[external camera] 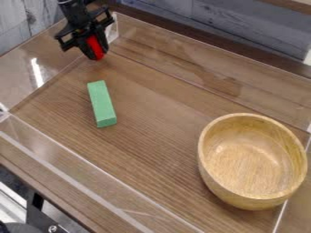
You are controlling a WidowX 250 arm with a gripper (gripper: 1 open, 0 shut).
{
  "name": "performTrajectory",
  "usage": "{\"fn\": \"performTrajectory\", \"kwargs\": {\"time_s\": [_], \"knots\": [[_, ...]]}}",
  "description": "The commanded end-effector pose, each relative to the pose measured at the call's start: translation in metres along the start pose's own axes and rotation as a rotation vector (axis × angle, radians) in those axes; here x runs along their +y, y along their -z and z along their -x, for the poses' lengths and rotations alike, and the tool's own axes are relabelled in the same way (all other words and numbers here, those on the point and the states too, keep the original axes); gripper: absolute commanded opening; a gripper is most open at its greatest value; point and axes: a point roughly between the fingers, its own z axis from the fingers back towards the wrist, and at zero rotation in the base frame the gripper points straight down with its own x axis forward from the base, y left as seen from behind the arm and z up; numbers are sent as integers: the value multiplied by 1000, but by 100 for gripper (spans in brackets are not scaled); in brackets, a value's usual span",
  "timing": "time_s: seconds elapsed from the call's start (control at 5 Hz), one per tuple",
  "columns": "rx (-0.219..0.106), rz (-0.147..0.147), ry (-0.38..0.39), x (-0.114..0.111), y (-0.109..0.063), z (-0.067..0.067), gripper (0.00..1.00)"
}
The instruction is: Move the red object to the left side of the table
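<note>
Red object and hand: the red object [94, 53] lies right at the fingertip end of the hand [89, 45], toward 5 o'clock from the hand's dark upper body; dark finger parts cross in front of it and flank it.
State of the hand: the fingers come down around the red object, but whether they clamp it or stand slightly apart from it, I cannot tell.
Place of the red object: toward 11 o'clock on the tabletop [183, 86], seen from the middle of the view; whether it touches the wood is hidden.
Look of the red object: bright red, small beside the bowl, partly covered by the dark fingers; its full outline and its top are too hidden to make out.
Green block: the green block [101, 104] lies at 6 o'clock from the red object, well apart from it, long and narrow, its length running roughly from 11 to 5 o'clock.
Bowl: the wooden bowl [252, 161] stands toward 4 o'clock, pale yellow-brown, wide and round, its open side up, far from the hand.
</note>
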Motion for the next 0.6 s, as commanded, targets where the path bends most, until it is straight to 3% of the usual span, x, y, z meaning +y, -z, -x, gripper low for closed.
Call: {"fn": "performTrajectory", "kwargs": {"time_s": [0.0, 0.2, 0.4], "knots": [[-59, 12, 101, -7, -14, -9, 0], [-66, -7, 109, 3, -5, -6, 100], [-71, -24, 118, 10, 2, -2, 100]]}}
